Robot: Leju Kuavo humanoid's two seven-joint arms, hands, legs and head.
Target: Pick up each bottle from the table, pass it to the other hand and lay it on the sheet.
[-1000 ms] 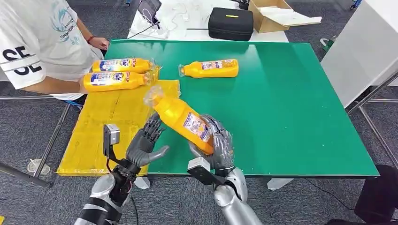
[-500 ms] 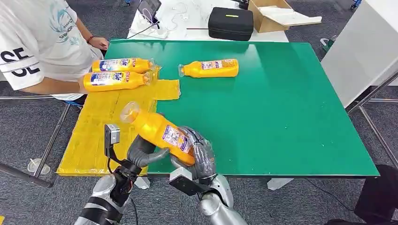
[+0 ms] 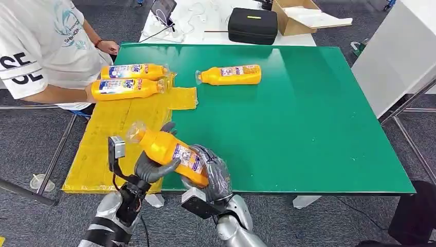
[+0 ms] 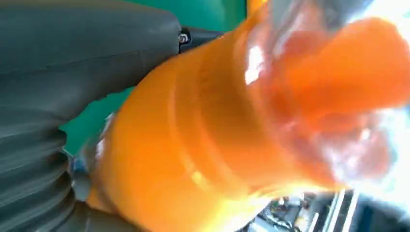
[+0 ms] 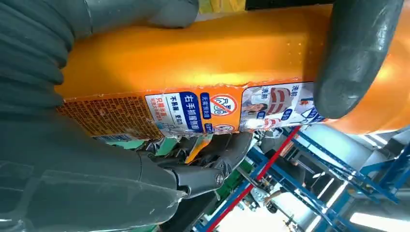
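My right hand (image 3: 213, 172) grips an orange bottle (image 3: 167, 149) by its lower body, over the table's near edge, with the clear cap tilted up and to the left. My left hand (image 3: 151, 169) cups the bottle's upper half. Its thumb lies across the near side and its fingers stand up behind the bottle, not closed over it. In the left wrist view the bottle (image 4: 203, 145) lies close against that hand. In the right wrist view a dark finger (image 5: 358, 53) wraps the labelled bottle (image 5: 193, 63). The yellow sheet (image 3: 110, 139) carries two bottles (image 3: 134, 71) (image 3: 126, 88). Another bottle (image 3: 231, 75) lies on the green table (image 3: 308, 113).
A person in a white shirt sits at the table's left, a forearm (image 3: 56, 92) touching the nearer bottle on the sheet. Behind the green table a white table holds a black case (image 3: 253, 25) and a cardboard box (image 3: 298, 15). A white cabinet (image 3: 401, 51) stands at the right.
My right hand carried the bottle left and toward me, off the table's centre. My left hand began to close with the bottle's upper half between its thumb and fingers.
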